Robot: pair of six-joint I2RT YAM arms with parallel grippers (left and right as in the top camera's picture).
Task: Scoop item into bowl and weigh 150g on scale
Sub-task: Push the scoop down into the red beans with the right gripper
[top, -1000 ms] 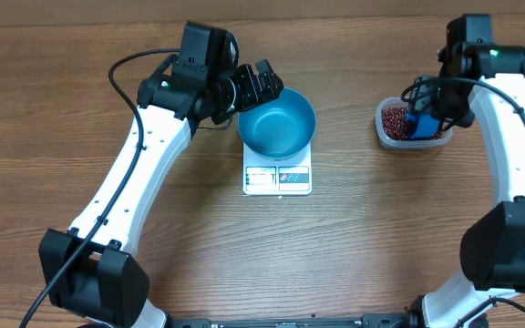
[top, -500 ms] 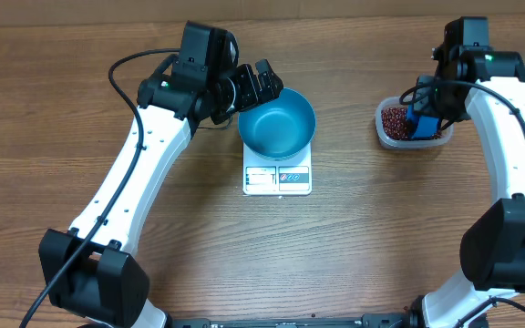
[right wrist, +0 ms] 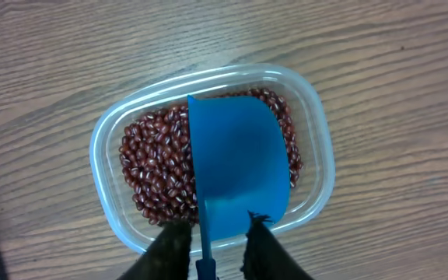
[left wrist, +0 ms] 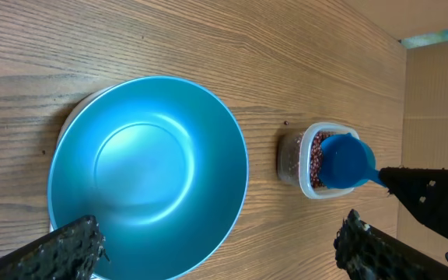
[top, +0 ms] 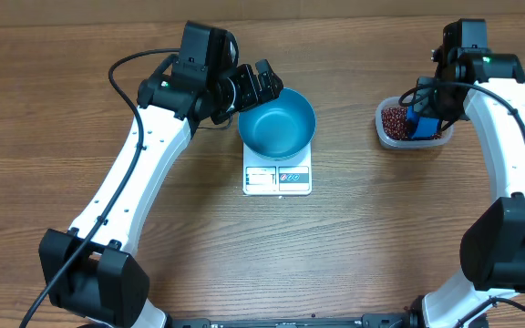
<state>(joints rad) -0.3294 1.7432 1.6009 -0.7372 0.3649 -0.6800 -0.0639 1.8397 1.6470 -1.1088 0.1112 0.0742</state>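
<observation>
The round deep blue bowl [top: 277,126] is seated on the small flat white square scale [top: 277,178] near the ctr of the wooden tabletop [top: 381,237], w/ the scale's display strip left uncovered at the front edge. The L gripper [top: 264,77] is held at the bowl's far-left rim, its fingers spread wide and nothing gripped; in the L wrist view the two dark fingertips are seen far apart at the bottom corners w/ the bowl below and btwn them. Whether the rim is touched can't be told. The small dark red-brown beans [right wrist: 158,167] are heaped in a clear rounded-rectangular plastic tub [right wrist: 323,155], which is set on the tabletop well to the R of the scale and apart from it. A small blue plastic scoop [right wrist: 238,163] is laid over the beans inside the tub, covering approx. the R half of the heap. The R gripper [right wrist: 216,225] is positioned directly above the tub, its fingers drawn in close on either side of the scoop's thin handle. Whether the handle is actually pinched can't be told from the R wrist view.
</observation>
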